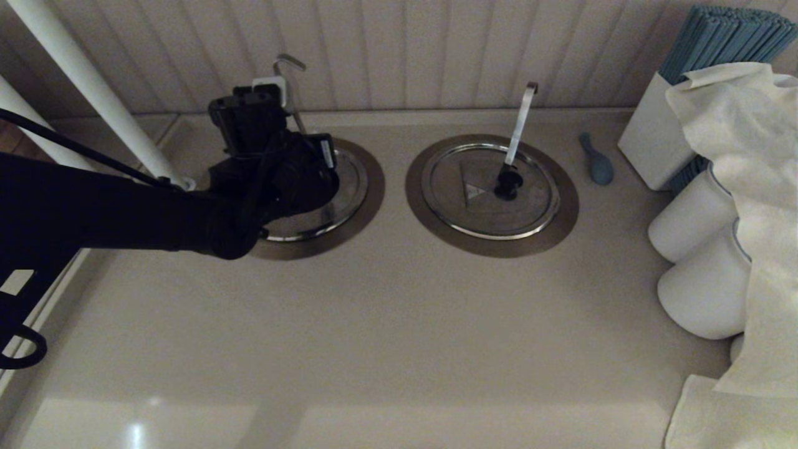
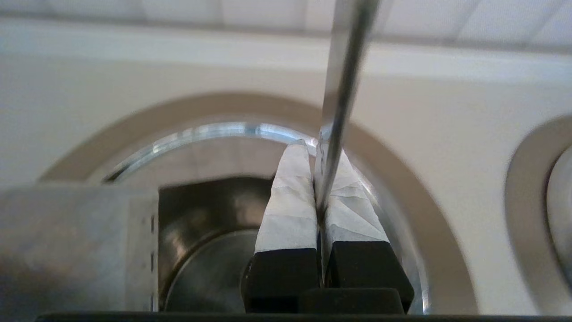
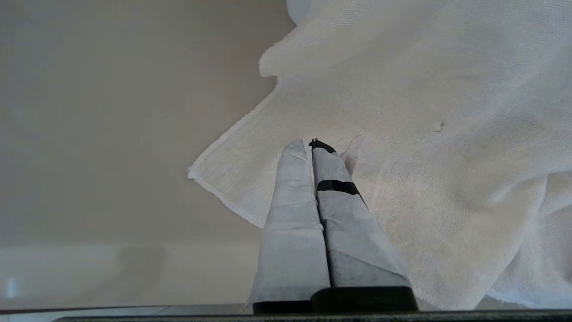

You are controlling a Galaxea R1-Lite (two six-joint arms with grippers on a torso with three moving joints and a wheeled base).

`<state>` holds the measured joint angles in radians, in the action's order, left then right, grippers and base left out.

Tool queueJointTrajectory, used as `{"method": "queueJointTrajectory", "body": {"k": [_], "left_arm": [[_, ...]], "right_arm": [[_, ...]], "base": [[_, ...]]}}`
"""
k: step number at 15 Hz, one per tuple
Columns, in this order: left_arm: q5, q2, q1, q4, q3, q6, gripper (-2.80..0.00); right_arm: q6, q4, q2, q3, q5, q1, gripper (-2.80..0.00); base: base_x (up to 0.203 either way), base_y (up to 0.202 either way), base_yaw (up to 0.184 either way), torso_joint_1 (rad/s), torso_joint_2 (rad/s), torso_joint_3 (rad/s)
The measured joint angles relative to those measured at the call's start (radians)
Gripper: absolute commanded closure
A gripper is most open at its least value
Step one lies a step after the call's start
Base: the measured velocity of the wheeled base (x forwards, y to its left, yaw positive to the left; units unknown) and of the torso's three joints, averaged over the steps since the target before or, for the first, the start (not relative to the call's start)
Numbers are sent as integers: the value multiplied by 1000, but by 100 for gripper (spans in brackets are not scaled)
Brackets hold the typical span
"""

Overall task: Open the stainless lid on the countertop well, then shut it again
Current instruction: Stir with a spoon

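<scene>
Beige counter [image 1: 374, 324] by a ribbed wall: the lid looks partly open, closing is still to do

The left gripper [image 2: 319, 152] hangs over the stainless lid [image 2: 214, 132], fingers pressed together. The thin ladle handle [image 2: 344, 89] stands right at their tips, and I cannot tell if it is pinched. Just beside the gripper a steel flap [image 2: 76, 241] seems tipped up, and the dark inside of the countertop well [image 2: 201, 210] shows under it. So I think the opening is about done and the shutting is left. Well apart from the gripper sits the twin lid [image 1: 489, 190], shut, with its thin handle [image 1: 520, 121]. I count two wells, two lids, two handles. The right gripper [image 3: 313, 145] is pressed together, empty, above a white cloth [image 3: 424, 134]
</scene>
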<state>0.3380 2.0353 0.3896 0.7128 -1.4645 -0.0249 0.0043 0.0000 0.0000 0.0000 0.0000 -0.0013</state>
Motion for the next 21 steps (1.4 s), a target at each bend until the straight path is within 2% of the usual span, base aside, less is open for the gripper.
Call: {"method": "queueJointTrajectory", "body": {"k": [19, 20, 21], "left_arm": [[-24, 8, 1, -15, 6, -1, 0], [-24, 10, 1, -16, 5, 0, -280], [-25, 12, 1, -16, 3, -1, -280]], "right_arm": [[-1, 0, 0, 0, 0, 0, 0], [0, 0, 0, 0, 0, 0, 0], [-1, 0, 0, 0, 0, 0, 0]], "base": [[0, 0, 0, 0, 0, 0], [0, 0, 0, 0, 0, 0], [0, 0, 0, 0, 0, 0]]}}
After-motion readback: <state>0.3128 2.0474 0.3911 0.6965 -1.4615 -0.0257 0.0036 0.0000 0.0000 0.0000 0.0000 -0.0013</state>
